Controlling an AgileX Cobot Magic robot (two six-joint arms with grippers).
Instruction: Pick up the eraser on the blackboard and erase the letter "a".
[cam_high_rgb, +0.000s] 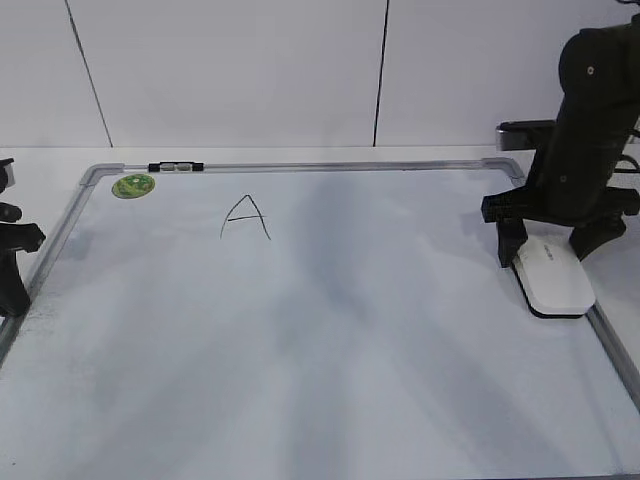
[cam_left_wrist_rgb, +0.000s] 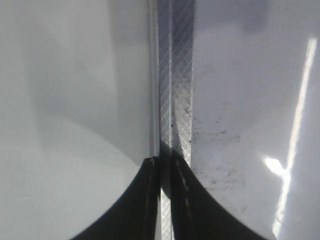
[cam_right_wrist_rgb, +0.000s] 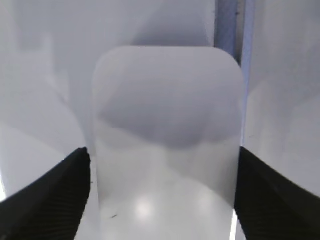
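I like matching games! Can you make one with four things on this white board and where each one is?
Things:
1. white rounded plastic eraser
2. round green sticker
3. black marker capital A
4. right gripper

Places:
a. board's top left corner
b. board's right edge
c. upper middle of board
d. open, straddling the eraser

Pairs: 1-b, 2-a, 3-c, 4-d

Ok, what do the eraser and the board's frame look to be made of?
The eraser: probably smooth white plastic with a dark underside; glossy, it shows a highlight in the right wrist view. The frame: looks like grey metal with a fine cross-hatched surface, slightly shiny; coated plastic can't be ruled out.
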